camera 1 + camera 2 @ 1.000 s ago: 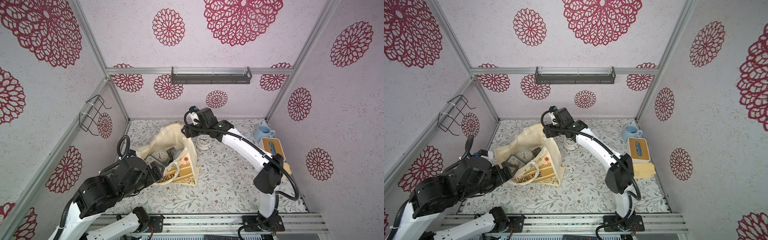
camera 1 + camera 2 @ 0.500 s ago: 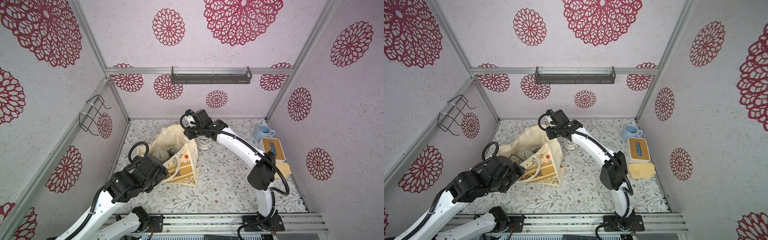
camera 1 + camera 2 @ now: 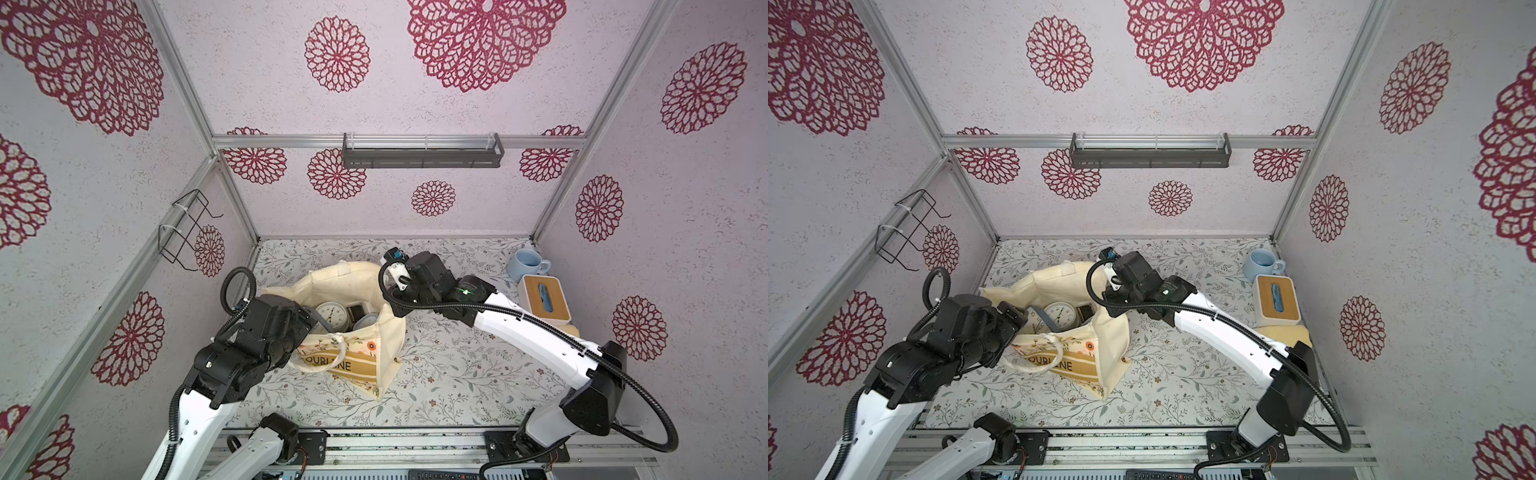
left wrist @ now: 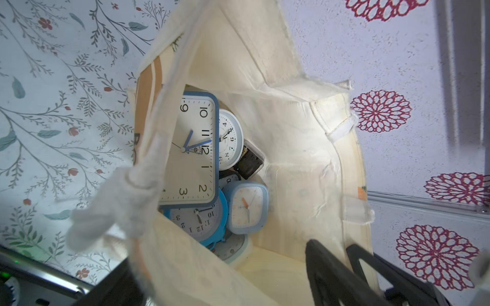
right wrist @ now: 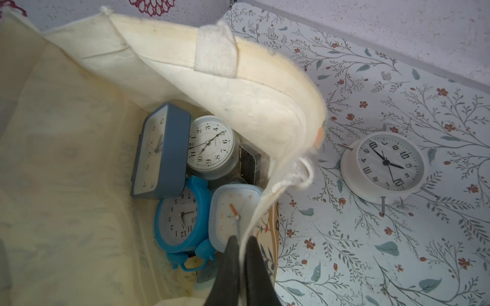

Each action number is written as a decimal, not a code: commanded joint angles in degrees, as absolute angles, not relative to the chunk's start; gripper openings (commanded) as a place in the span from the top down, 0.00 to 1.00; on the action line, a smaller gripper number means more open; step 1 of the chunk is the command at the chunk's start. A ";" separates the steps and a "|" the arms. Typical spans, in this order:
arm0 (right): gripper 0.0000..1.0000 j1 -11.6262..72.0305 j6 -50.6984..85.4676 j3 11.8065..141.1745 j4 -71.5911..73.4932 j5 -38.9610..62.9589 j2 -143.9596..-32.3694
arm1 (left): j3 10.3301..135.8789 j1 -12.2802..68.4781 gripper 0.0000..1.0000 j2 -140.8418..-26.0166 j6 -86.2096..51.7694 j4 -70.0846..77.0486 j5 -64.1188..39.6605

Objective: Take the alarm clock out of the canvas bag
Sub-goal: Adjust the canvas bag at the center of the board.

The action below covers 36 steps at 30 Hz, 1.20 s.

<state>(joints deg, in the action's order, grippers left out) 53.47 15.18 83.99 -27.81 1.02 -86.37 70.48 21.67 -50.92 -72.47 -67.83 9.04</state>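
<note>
several alarm clocks lie heaped at the bottom of the canvas bag (image 3: 353, 286), which stands open near the left edge of the surface (image 3: 457, 374), toward the rear. the right wrist view shows a blue-framed rectangular clock (image 5: 161, 151) on its edge, a round white clock (image 5: 209, 145) beside it, a bright blue twin-bell clock (image 5: 180, 220) and a pale blue rounded-square clock (image 5: 233, 212). which one is wanted cannot be told.

the right pincer (image 5: 240, 245) is closed narrow on the rim at the bag's right side, cloth pinched between its fingers. judging by the lifted fabric, it is there to hold the mouth open. the left pincer (image 3: 1016, 314) is at the opposite side of the mouth, jaws wide and holding nothing. one finger (image 4: 326, 262) shows against the cream lining, so it looks set to close on the bag's rim. no clock inside is gripped yet. another white clock (image 5: 384, 164) lies face up on the surface just beside the bag.

the surface is pale, printed with leafy sprigs and small red flowers. a pale blue mug (image 3: 525, 266) sits in its rear right corner, with a white tissue box (image 3: 544, 299) with a wooden lid next to it along the right edge. the walls are pale lilac with large crimson flower medallions. a dark shelf (image 3: 419, 156) hangs on the back wall and a black wire rack (image 3: 187, 228) on the left wall.
</note>
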 commanded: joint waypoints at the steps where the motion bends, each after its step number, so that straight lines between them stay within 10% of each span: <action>1: 1.00 57.23 18.82 80.18 -17.51 -2.79 -80.67 | 73.06 17.48 0.09 -56.43 -63.92 -62.82 -3.15; 12: 1.00 66.10 23.55 75.56 -4.28 -23.77 -79.95 | 75.59 17.31 0.49 -56.42 -61.32 -71.54 -8.86; 19: 0.88 66.88 24.66 83.39 -16.02 -33.54 -84.68 | 62.34 17.40 1.00 -46.86 -64.87 -72.27 -10.66; 24: 0.61 66.88 17.23 85.87 -15.43 -32.47 -82.47 | 54.70 17.42 1.00 -41.97 -67.00 -71.04 -9.27; 36: 0.74 67.06 11.77 118.49 -33.79 -1.80 -104.59 | 55.63 17.49 1.00 -38.43 -67.61 -74.27 -1.39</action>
<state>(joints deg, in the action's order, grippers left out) 66.72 12.60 115.94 -25.52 -11.40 -98.76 53.67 17.47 -39.07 -67.13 -71.94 -5.63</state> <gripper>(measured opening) 0.276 0.051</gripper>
